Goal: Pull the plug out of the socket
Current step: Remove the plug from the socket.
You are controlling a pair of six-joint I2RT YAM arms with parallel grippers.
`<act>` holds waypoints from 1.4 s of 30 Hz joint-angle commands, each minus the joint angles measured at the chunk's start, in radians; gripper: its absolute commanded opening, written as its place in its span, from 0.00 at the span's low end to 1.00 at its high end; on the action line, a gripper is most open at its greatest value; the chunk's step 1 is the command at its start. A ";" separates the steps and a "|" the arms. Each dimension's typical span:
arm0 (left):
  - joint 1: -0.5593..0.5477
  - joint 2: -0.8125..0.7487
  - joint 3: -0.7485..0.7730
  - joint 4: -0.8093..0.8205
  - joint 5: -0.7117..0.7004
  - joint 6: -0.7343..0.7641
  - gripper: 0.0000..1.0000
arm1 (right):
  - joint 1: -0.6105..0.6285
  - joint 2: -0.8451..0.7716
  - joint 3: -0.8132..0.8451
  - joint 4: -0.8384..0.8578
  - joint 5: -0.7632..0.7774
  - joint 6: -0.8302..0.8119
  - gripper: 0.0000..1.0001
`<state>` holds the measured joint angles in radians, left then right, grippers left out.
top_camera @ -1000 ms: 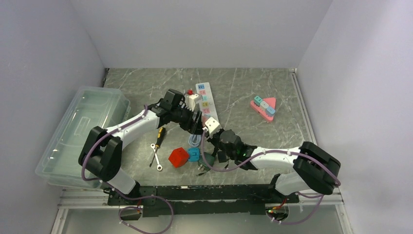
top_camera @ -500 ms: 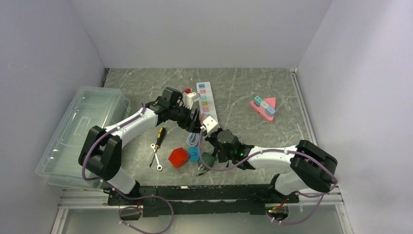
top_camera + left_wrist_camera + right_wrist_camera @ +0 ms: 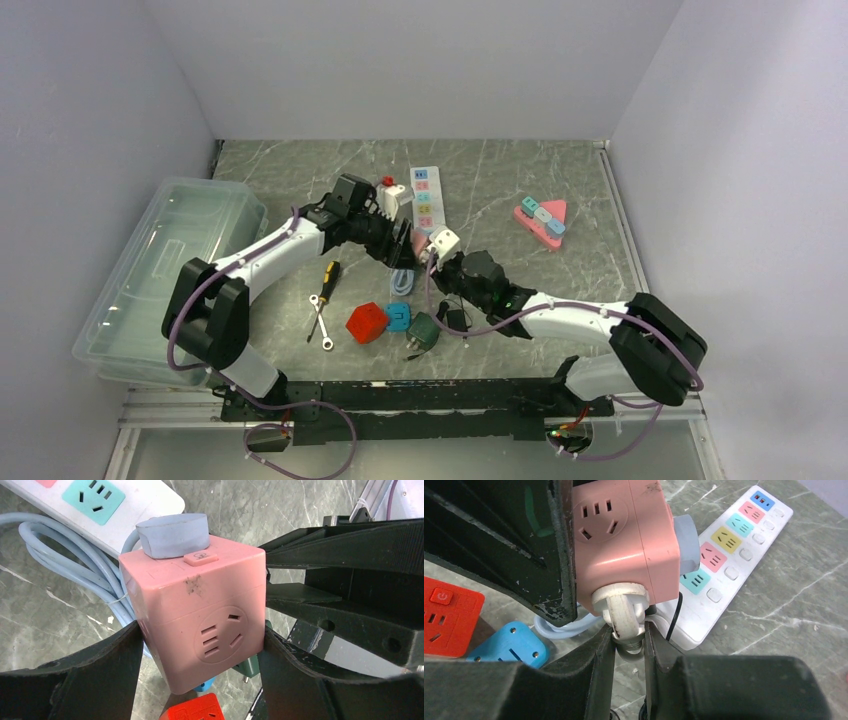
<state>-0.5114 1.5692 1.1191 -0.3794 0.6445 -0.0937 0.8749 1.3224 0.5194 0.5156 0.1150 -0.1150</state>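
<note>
Plug (image 3: 621, 602) is white and sits fully home in 1 face of the pink socket cube (image 3: 624, 545). The cube is held up off the table (image 3: 774, 605), right at the near end of the power strip (image 3: 729, 545). My left gripper (image 3: 197, 647) is clamped across the cube, with 1 finger on each of 2 opposite sides. My right gripper (image 3: 629, 637) is closed around the plug's neck, just below its round collar (image 3: 619, 590). I judge the grasping done on both sides, so the pull itself is the step in hand. The collar lies flush with the cube, so nothing is out yet.

The next move calls for drawing my right arm straight back along the pins, away from the power strip, while my left arm holds the cube firm. The grip sits low on a narrow neck, so I would watch for the fingers sliding off.

I can read no brand anywhere. The cube has a small button (image 3: 200, 558) with a power symbol. The red cube (image 3: 446, 612) on the near side of the power strip shows the same symbol. The strip's coloured sockets carry no lettering I can make out.
</note>
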 commanded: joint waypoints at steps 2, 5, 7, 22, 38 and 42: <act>0.095 0.011 -0.008 0.062 -0.032 -0.059 0.00 | 0.105 0.023 0.072 0.099 0.167 -0.048 0.00; 0.135 0.012 -0.014 0.074 -0.018 -0.080 0.00 | 0.165 0.072 0.103 0.100 0.212 -0.072 0.00; 0.137 0.008 -0.014 0.069 -0.029 -0.077 0.00 | 0.196 0.099 0.120 0.100 0.237 -0.083 0.00; 0.080 -0.005 0.033 -0.047 -0.031 0.111 0.00 | 0.011 0.032 0.099 0.037 0.006 0.072 0.00; 0.142 0.012 0.004 0.037 -0.025 -0.045 0.00 | 0.139 0.084 0.125 0.075 0.160 -0.015 0.00; 0.155 0.011 -0.003 0.044 -0.021 -0.062 0.00 | 0.205 0.128 0.149 0.082 0.253 -0.052 0.00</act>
<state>-0.4114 1.5719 1.1122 -0.4358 0.7143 -0.1158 0.9966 1.4349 0.6140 0.5060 0.2913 -0.1051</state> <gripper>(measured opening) 0.767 0.266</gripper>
